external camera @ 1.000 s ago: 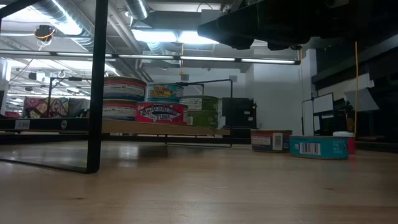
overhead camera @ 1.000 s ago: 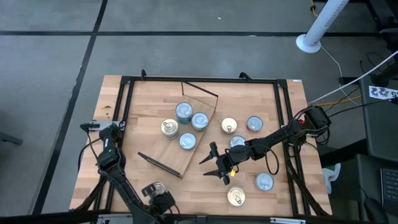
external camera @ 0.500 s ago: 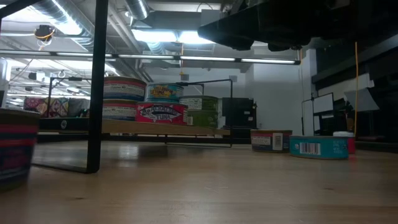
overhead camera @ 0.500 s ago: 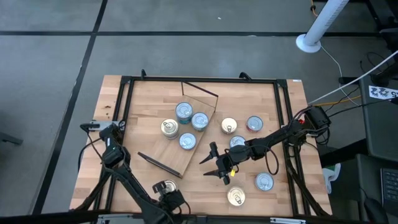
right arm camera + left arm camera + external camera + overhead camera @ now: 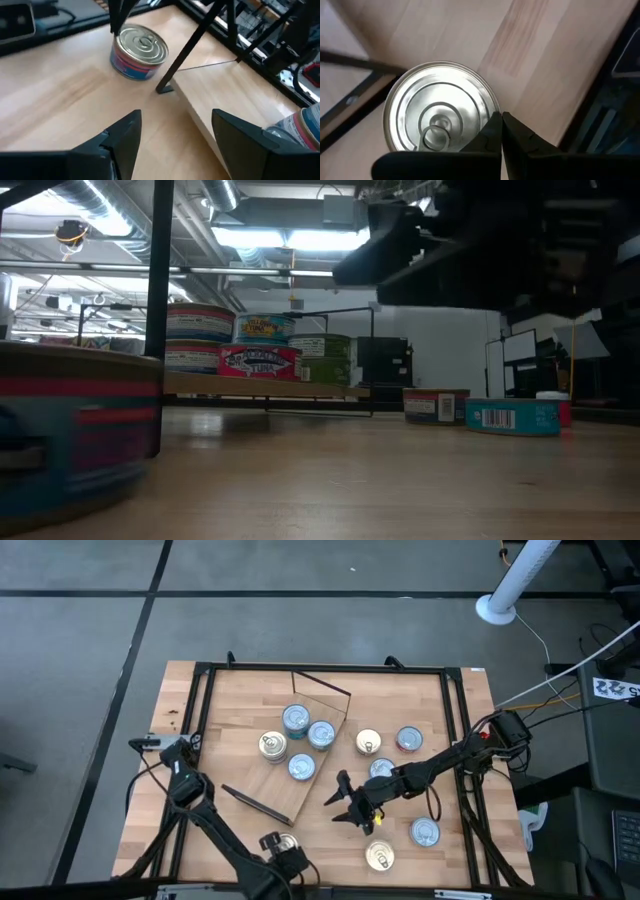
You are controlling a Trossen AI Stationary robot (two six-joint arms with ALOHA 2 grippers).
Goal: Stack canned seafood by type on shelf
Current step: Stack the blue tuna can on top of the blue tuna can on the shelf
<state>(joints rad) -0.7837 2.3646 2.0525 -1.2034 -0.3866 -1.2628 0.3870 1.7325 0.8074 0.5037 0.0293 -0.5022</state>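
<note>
bright ceiling strip lights (image 5: 300, 238) glare in the low view, where the nearest tin (image 5: 70, 430) blurs.

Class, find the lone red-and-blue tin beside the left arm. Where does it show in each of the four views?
High view: the tin is near the bottom, left of centre.
Low view: large and blurred at the left edge.
Left wrist view: centre-left, lid showing.
Right wrist view: upper left.
Shared landmark: the shelf's dark frame bar close by.

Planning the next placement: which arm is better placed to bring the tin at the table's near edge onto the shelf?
Left. Its hand is right at that tin, while the right hand, open and empty, hangs beside the shelf.
</note>
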